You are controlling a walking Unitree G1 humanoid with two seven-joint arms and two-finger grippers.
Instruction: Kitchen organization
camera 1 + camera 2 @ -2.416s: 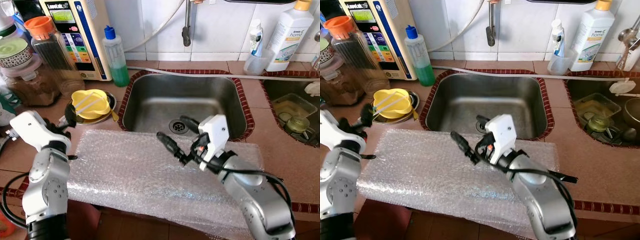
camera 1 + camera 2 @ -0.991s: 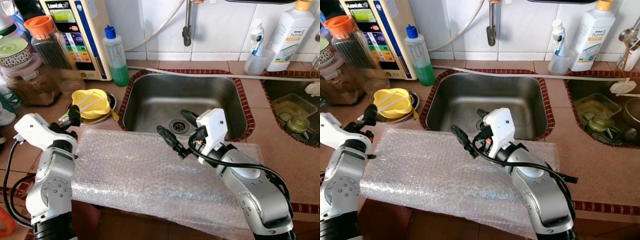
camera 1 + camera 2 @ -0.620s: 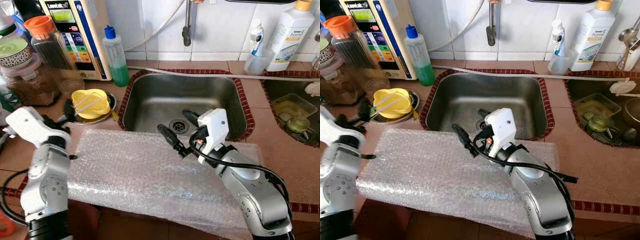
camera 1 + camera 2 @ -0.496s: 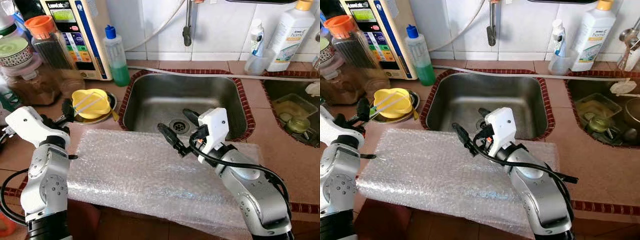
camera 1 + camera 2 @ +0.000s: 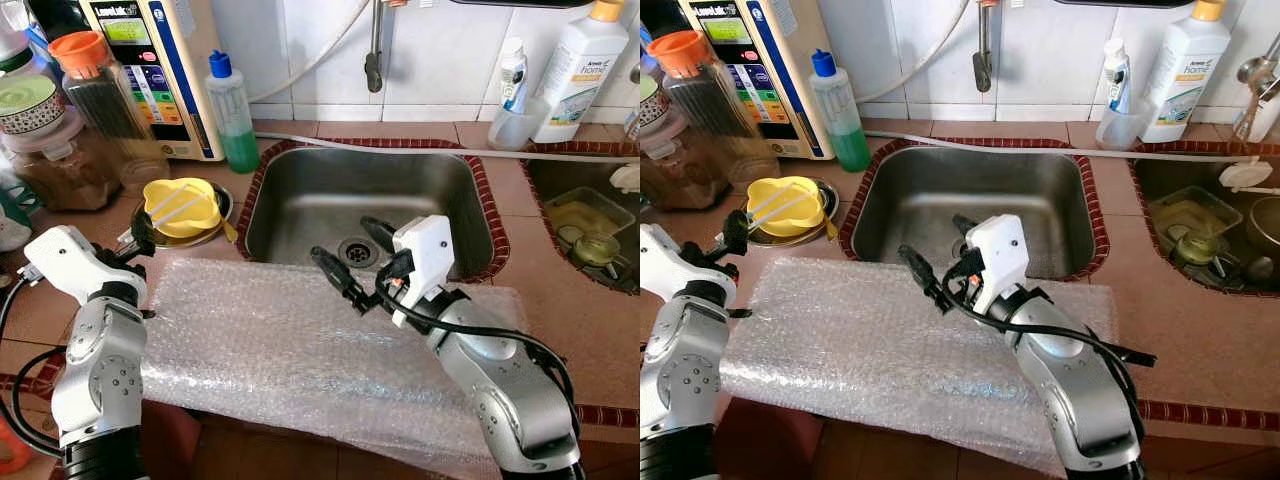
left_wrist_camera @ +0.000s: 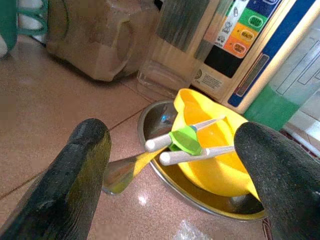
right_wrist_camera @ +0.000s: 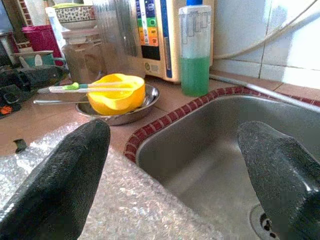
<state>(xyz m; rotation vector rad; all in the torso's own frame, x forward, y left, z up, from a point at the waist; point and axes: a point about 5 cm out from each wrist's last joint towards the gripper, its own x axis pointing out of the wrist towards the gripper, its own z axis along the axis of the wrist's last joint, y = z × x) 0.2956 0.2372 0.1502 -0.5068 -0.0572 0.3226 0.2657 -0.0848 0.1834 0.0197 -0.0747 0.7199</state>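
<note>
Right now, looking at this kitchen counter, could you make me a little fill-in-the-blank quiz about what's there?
1. The yellow bowl sits in a metal dish left of the ____.
2. The sheet spread on the counter in front of the sink is ____ wrap.
3. The liquid in the blue-capped bottle is ____.
4. The left gripper is ____, fingers either side of the bowl in its wrist view.

Answers: sink; bubble; green; open
</note>
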